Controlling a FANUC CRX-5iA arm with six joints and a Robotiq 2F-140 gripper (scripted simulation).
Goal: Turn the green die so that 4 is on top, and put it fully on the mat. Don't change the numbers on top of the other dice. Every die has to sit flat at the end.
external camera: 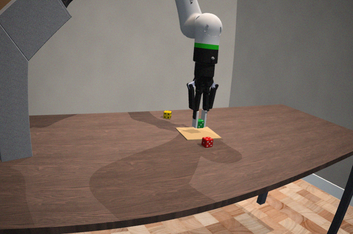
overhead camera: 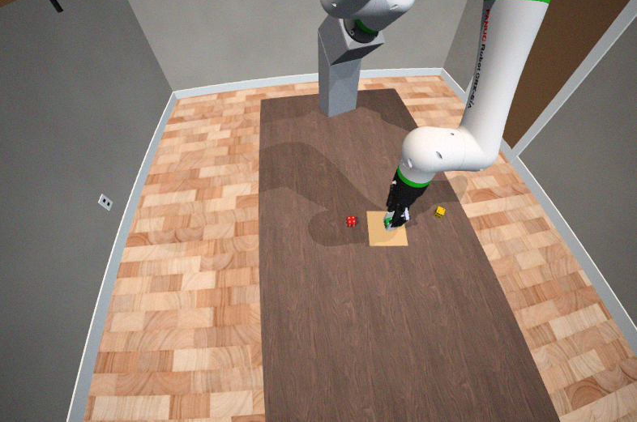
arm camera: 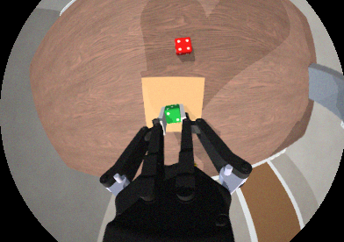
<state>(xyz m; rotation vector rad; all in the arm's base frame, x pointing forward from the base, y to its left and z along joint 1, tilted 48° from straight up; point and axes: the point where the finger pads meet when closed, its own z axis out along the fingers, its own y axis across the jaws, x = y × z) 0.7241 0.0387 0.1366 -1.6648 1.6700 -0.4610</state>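
The green die [overhead camera: 387, 222] [external camera: 200, 123] [arm camera: 173, 114] is held between the light fingertips of my gripper [overhead camera: 391, 223] [external camera: 200, 122] [arm camera: 173, 110], which is shut on it. In the exterior view the die hangs a little above the tan mat [overhead camera: 378, 239] [external camera: 196, 136] [arm camera: 152, 87], with a shadow on the mat. Its broad face towards the wrist camera shows two white pips; I cannot tell its top number for sure. The red die [overhead camera: 350, 221] [external camera: 207, 142] [arm camera: 183, 46] sits flat beside the mat, 4 on top. The yellow die [overhead camera: 439, 211] [external camera: 167, 115] sits on the other side.
The dark wooden table [overhead camera: 329, 314] [external camera: 128, 185] [arm camera: 101, 72] bears the mat and dice. The grey robot pedestal [overhead camera: 338, 85] [external camera: 14, 97] [arm camera: 326, 89] stands at the table's far end in the top view. The red die is near the mat's edge; the yellow die is farther off.
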